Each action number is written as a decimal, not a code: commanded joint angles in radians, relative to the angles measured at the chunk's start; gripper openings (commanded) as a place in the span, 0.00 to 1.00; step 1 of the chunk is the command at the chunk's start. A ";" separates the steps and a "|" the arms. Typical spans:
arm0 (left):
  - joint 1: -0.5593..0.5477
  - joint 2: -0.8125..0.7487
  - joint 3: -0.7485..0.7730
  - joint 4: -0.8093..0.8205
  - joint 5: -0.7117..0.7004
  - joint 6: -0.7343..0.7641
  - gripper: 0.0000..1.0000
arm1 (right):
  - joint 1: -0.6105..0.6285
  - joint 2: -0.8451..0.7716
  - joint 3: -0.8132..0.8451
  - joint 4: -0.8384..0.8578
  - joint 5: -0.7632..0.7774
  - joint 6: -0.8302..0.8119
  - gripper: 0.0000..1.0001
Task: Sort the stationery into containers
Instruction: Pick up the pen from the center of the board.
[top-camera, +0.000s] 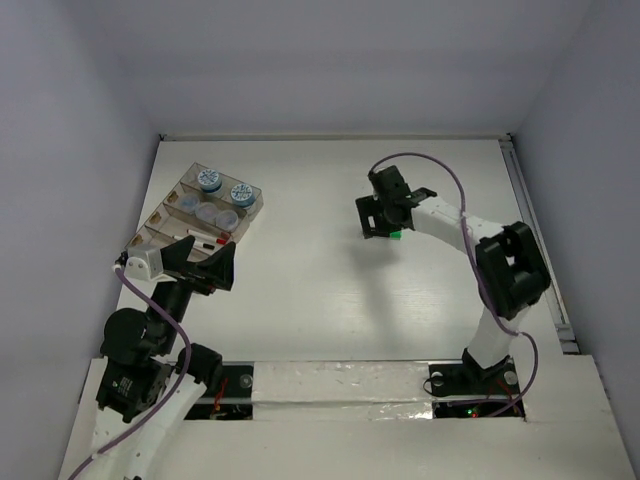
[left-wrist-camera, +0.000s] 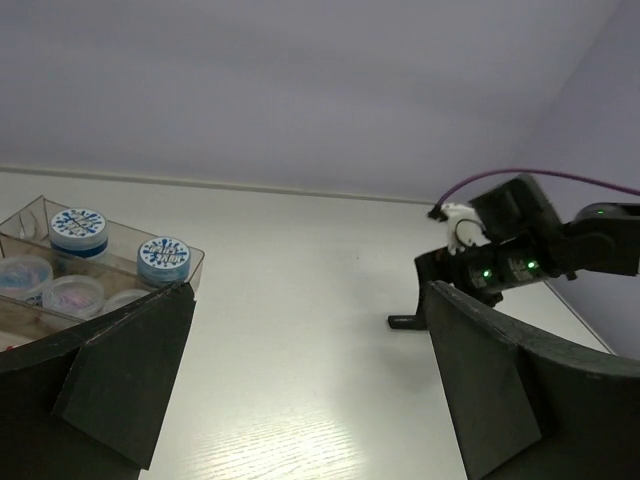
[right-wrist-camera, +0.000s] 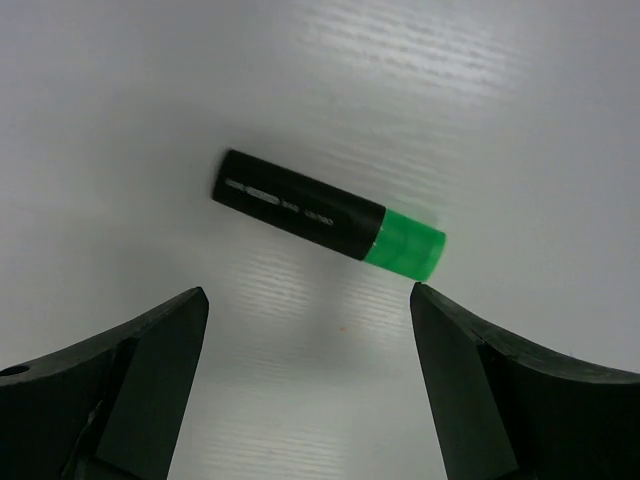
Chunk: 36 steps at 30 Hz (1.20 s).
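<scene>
Two blue-topped jars (top-camera: 209, 180) (top-camera: 241, 192) sit side by side in the back row of the clear tray (top-camera: 255, 212). The tray is on the left side of the white table (top-camera: 300, 300). In the row in front of them sit three clear jars with pale tops (top-camera: 205, 212). The left wrist view shows something the top view is too far away to show: a blue and white pattern on the two blue tops (left-wrist-camera: 78, 230).

Just in front of the tray, on its near side, is the left gripper (top-camera: 205, 262). Its two black fingers are spread wide with nothing between them. In the left wrist view (left-wrist-camera: 300, 400) only bare table lies between the fingers, and the tray sits behind the left one.

Well apart from the tray, to its right, the right gripper (top-camera: 385, 215) points down at the table. From above, only a tiny bit of green pokes out under it. The right wrist view shows the whole thing: a stubby highlighter (right-wrist-camera: 325, 215) with a black body and a green cap. It lies flat on the table, outside the tray. The right gripper (right-wrist-camera: 310, 380) has its fingers spread wide. The highlighter lies just past the fingertips, and neither finger touches it. The tray does not show in this view.
</scene>
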 joint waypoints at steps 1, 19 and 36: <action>-0.006 -0.004 0.019 0.059 -0.004 0.012 0.99 | 0.022 0.086 0.106 -0.204 0.126 -0.124 0.88; -0.006 0.002 0.021 0.059 -0.008 0.014 0.99 | -0.078 0.266 0.196 -0.190 -0.283 -0.318 0.52; -0.006 0.036 0.024 0.057 0.005 0.009 0.99 | 0.238 0.158 0.273 0.277 -0.592 -0.088 0.03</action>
